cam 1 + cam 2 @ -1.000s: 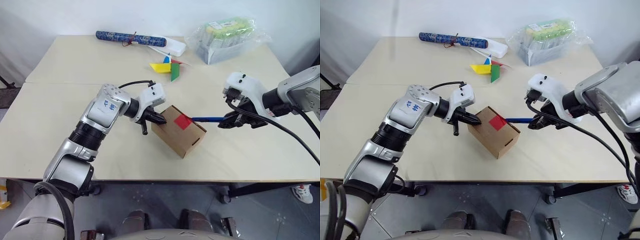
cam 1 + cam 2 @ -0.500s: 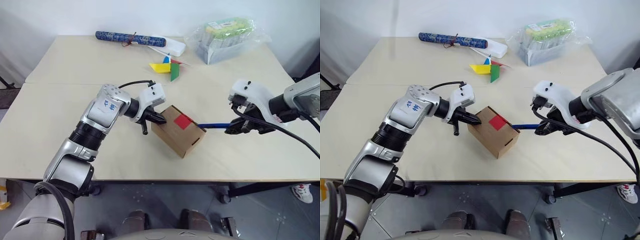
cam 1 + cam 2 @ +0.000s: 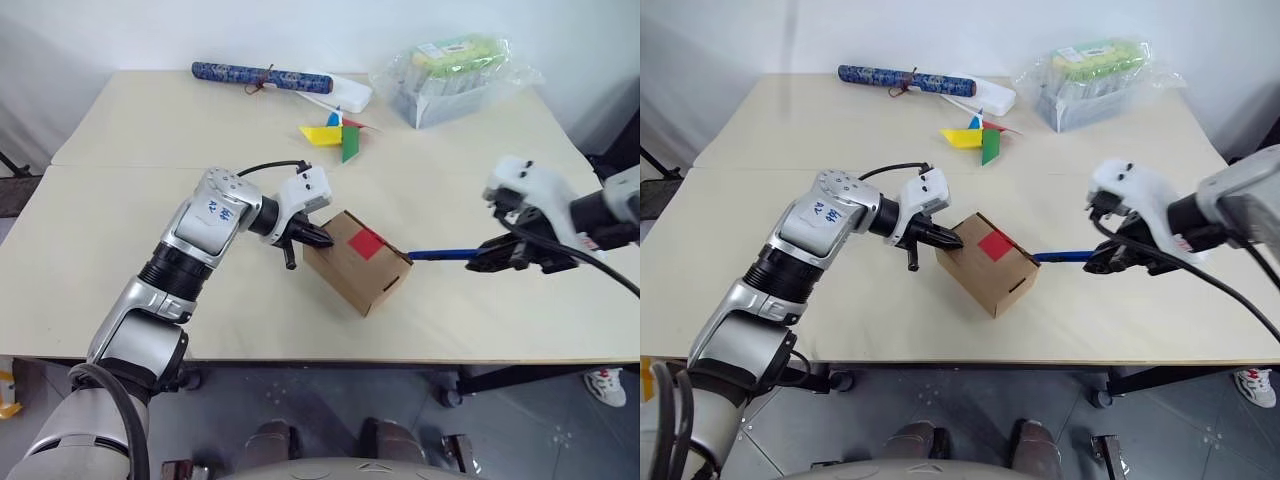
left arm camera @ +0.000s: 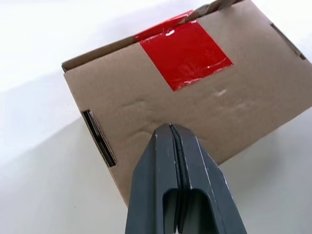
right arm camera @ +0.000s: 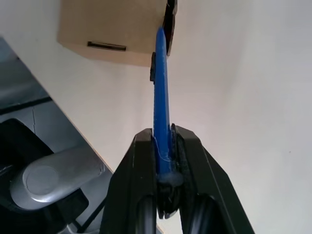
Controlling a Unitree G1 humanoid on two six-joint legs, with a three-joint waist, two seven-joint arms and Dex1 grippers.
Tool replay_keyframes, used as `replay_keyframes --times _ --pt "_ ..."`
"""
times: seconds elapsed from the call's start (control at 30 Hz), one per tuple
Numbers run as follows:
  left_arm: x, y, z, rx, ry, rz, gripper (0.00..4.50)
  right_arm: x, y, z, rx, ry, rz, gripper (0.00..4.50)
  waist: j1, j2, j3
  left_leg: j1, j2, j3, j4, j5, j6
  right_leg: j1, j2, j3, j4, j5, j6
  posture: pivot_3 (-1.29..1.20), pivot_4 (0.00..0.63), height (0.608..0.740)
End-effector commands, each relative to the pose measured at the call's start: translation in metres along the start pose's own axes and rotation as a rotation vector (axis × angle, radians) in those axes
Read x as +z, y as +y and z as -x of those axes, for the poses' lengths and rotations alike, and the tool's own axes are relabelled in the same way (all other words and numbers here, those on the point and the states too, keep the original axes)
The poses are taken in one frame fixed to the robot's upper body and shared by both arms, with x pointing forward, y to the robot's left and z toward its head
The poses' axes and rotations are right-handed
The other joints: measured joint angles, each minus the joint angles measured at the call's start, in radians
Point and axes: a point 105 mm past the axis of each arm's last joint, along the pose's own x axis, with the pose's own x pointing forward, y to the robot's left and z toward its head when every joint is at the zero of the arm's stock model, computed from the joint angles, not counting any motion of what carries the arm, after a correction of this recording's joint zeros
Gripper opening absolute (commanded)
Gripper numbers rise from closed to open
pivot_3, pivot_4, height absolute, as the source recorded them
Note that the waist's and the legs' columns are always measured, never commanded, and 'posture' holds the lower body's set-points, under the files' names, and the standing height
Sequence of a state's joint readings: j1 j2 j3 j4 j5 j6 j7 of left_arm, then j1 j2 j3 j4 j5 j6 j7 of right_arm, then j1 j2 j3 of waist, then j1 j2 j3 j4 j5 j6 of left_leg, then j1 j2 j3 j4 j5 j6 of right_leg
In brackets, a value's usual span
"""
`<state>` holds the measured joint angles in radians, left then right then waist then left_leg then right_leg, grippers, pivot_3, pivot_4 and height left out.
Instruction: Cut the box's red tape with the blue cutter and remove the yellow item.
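The right gripper clamps the slim blue cutter, which lies nearly level, tip toward the brown cardboard box amid bare tabletop. The left gripper, fingers pressed together, is on the left part of the box's top, across from the taped edge.

Left pincer against box; right pincer gripping blue cutter.

— Pale table, seam across the middle. White wall behind.
— Grey tiled floor below the near edge, dark table leg at right. Soft, even light.
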<state>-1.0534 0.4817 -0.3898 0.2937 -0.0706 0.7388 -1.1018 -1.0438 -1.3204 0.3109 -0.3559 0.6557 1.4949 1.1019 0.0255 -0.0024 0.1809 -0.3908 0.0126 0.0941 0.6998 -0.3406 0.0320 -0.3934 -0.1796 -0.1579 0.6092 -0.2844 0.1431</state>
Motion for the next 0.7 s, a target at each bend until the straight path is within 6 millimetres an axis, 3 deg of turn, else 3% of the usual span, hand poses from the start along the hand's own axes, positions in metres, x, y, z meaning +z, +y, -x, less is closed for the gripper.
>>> replay_keyframes --times 0.03,0.17,0.3,0.33,0.43,0.63,0.7 --pt "-0.033 0.003 -0.008 0.035 0.117 0.060 0.00 0.014 0.002 0.031 -0.040 -0.128 0.055 0.19 -0.002 0.000 0.000 0.000 0.000 0.000 0.000 0.000 0.000 0.000 0.000 0.000 0.000 0.000 0.000 0.00 0.150 0.740" --pt "-0.033 0.004 -0.009 0.033 0.121 0.055 0.00 0.021 0.003 0.055 -0.047 -0.257 0.041 0.19 -0.001 0.000 0.000 0.000 0.001 0.000 0.000 0.000 0.001 0.001 0.000 0.000 -0.001 0.000 0.000 0.00 0.150 0.740" --pt "-0.033 0.005 -0.009 0.033 0.122 0.051 0.00 0.024 0.003 0.063 -0.056 -0.329 0.035 0.19 -0.001 0.000 0.000 0.001 0.002 0.000 0.000 0.000 0.001 0.001 -0.001 0.001 -0.001 0.000 0.000 0.00 0.150 0.740" --pt "-0.031 0.006 -0.009 0.033 0.122 0.046 0.00 0.024 -0.008 0.063 -0.119 -0.383 0.025 0.19 -0.001 0.000 0.000 0.001 0.002 0.000 0.000 0.000 0.001 0.001 -0.001 0.001 -0.001 0.000 0.000 0.00 0.150 0.740" --pt "-0.029 0.008 -0.011 0.031 0.124 0.032 0.00 -0.002 -0.042 0.041 -0.331 -0.443 -0.019 0.19 0.001 -0.011 -0.007 0.002 0.001 -0.001 0.000 0.001 0.001 0.003 0.000 -0.001 -0.001 0.000 0.000 0.00 0.150 0.740" --pt "-0.026 0.006 -0.012 0.015 0.113 0.021 0.00 -0.042 -0.046 -0.001 -0.422 -0.561 -0.076 0.19 0.003 -0.005 -0.008 0.001 -0.002 0.001 0.000 0.002 0.003 0.002 -0.002 0.000 -0.001 0.001 0.001 0.00 0.150 0.740" --pt "-0.026 0.006 -0.012 0.013 0.112 0.022 0.00 -0.060 -0.056 -0.012 -0.505 -0.586 -0.150 0.19 0.002 -0.005 -0.008 0.001 -0.003 0.001 -0.001 0.003 0.002 0.002 -0.002 0.000 0.000 0.001 0.001 0.00 0.150 0.740"
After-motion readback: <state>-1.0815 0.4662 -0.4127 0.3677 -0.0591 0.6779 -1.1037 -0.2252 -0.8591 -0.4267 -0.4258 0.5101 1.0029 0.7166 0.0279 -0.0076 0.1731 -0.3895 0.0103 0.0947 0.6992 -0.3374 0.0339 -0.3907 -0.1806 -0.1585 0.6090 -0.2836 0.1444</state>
